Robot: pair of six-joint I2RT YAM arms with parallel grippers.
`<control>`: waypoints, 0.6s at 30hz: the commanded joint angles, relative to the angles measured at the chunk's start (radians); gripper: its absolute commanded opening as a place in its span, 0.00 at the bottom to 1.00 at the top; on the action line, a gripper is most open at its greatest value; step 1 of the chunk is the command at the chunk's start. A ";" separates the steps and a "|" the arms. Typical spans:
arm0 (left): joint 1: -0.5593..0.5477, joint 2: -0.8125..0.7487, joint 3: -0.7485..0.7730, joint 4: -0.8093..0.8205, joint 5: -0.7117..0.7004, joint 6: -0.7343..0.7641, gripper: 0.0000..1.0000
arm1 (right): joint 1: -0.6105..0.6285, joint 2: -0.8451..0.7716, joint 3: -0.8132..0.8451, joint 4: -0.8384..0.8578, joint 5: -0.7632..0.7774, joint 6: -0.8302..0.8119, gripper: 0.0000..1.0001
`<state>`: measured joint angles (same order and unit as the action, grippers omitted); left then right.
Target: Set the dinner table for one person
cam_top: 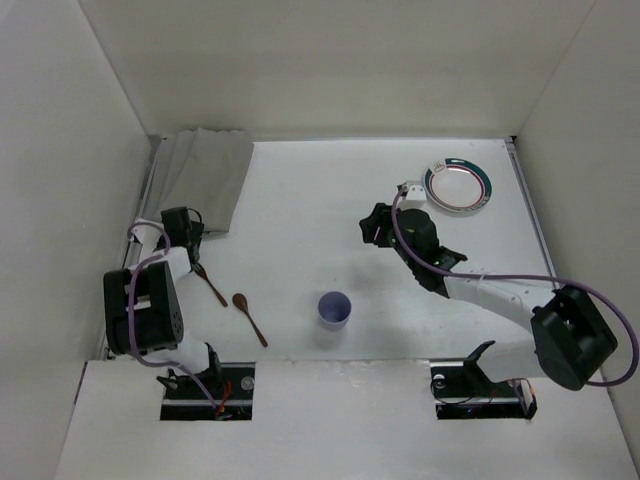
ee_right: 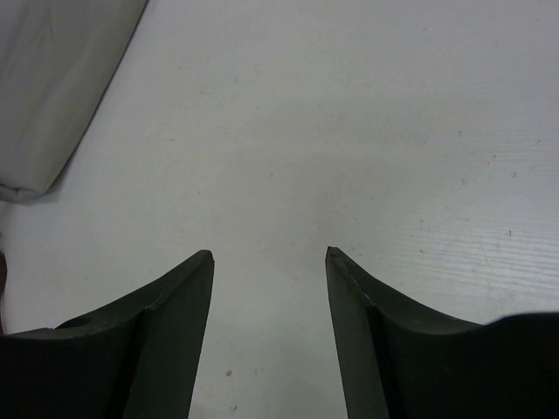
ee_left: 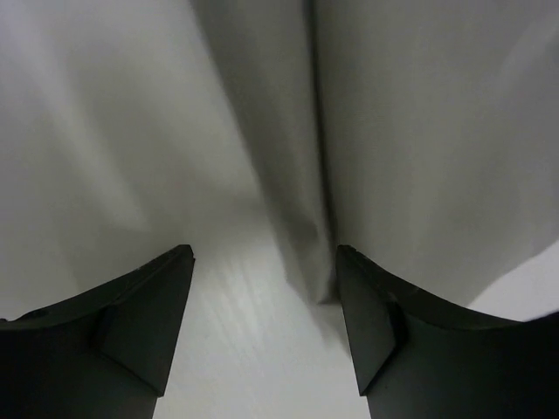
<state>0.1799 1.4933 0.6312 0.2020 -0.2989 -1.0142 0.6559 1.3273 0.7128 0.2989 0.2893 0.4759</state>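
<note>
The white dinner table carries a folded grey cloth mat at the back left, a plate with a green and red rim at the back right, a purple cup near the front middle, and a brown wooden fork and spoon at the front left. My left gripper is open and empty at the mat's near edge; the left wrist view shows the mat's folds just ahead of the fingers. My right gripper is open and empty over bare table, left of the plate.
White walls enclose the table on the left, back and right. The mat's corner shows at the upper left of the right wrist view. The arm bases sit at the near edge.
</note>
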 commanded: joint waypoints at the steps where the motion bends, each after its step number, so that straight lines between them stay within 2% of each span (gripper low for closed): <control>1: 0.010 0.073 0.093 0.112 0.078 -0.014 0.63 | 0.007 0.013 0.048 0.032 -0.039 -0.002 0.61; 5: 0.014 0.146 0.140 0.138 0.107 -0.014 0.58 | 0.012 0.033 0.059 0.031 -0.042 -0.005 0.60; 7: 0.010 0.175 0.143 0.171 0.116 -0.014 0.51 | 0.023 0.041 0.065 0.029 -0.044 -0.013 0.60; 11: -0.026 0.260 0.176 0.208 0.190 -0.020 0.18 | 0.024 0.050 0.068 0.029 -0.036 -0.017 0.60; 14: -0.122 0.301 0.197 0.227 0.242 -0.020 0.08 | 0.024 0.039 0.062 0.029 -0.022 -0.019 0.60; 18: -0.307 0.321 0.217 0.244 0.264 0.006 0.05 | 0.024 0.029 0.056 0.029 0.005 -0.019 0.60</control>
<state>0.0116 1.7950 0.8268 0.4347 -0.1627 -1.0256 0.6750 1.3716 0.7368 0.2970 0.2638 0.4675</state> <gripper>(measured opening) 0.127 0.602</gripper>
